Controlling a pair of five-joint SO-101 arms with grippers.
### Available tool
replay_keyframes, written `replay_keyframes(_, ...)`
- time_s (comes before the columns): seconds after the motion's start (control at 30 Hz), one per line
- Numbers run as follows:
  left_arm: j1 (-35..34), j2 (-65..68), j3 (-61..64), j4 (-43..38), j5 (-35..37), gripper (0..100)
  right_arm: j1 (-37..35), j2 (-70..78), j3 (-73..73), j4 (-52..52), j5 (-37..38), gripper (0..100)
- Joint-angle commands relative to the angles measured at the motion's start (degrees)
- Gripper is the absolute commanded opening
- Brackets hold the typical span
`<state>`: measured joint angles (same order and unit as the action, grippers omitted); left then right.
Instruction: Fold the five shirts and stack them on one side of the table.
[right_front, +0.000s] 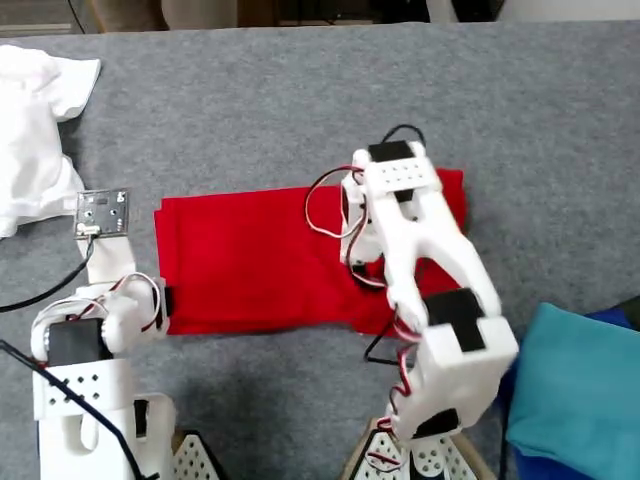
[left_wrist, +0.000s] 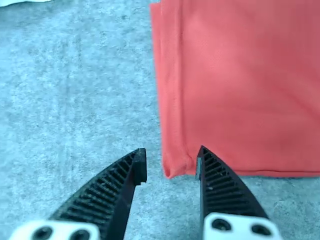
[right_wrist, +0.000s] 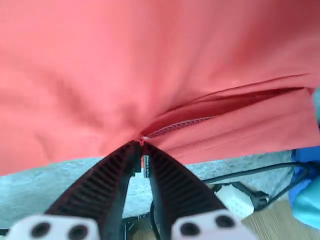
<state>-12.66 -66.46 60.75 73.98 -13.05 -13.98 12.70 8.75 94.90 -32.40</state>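
My left gripper is partly open with nothing in it; the near corner of the red shirt lies between its tips, flat on the table; can't tell if either tip touches the cloth. My right gripper is closed almost tight, tips pinching a fold of the red shirt at its near edge, where the layers part and a stitched hem shows; the fabric pulls up into creases toward the pinch. From the high view the red shirt is a long folded band across the middle of the table, left arm at its near left corner, right arm reaching over its right part; white shirt bunched at the far left edge, well apart; teal cloth folded at the near right, on top of a dark blue cloth.
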Motion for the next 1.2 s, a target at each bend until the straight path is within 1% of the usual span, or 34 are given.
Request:
replay_keyframes(0.0,-1.9,-0.6,-0.5,-0.4,-1.9,18,0.5,-8.3,-1.0,0.9,-0.3,0.5)
replay_keyframes(0.2,-3.0,-0.9,-0.6,-0.5,-2.2,18,0.7,-14.5,3.5,4.0,-0.1,0.5)
replay_keyframes(0.37,-3.0,-0.9,-0.6,-0.5,-2.1,18,0.4,-19.8,10.0,4.3,4.6,0.5)
replay_keyframes(0.6,-3.0,-0.9,-0.6,-0.4,-2.0,18,0.0,-26.1,23.0,3.8,10.5,0.5)
replay_keyframes(0.7,-2.7,-0.9,-0.6,-0.4,-2.1,18,-0.7,-28.4,24.7,2.5,12.1,0.5)
replay_keyframes(0.83,-2.7,-0.9,-0.6,-0.2,-2.1,18,-5.0,-31.5,25.8,2.4,12.3,0.6)
replay_keyframes(0.93,-2.7,-0.9,-1.9,2.1,-2.2,18,-9.4,-33.7,26.2,2.3,12.7,0.6)
replay_keyframes(1.07,-2.9,-0.9,-4.3,3.5,-2.2,18,-16.2,-36.8,26.3,2.5,18.0,0.9)
replay_keyframes(1.17,-2.9,-0.9,-5.2,3.6,-2.2,18,-20.4,-38.9,26.4,2.7,20.6,0.9)
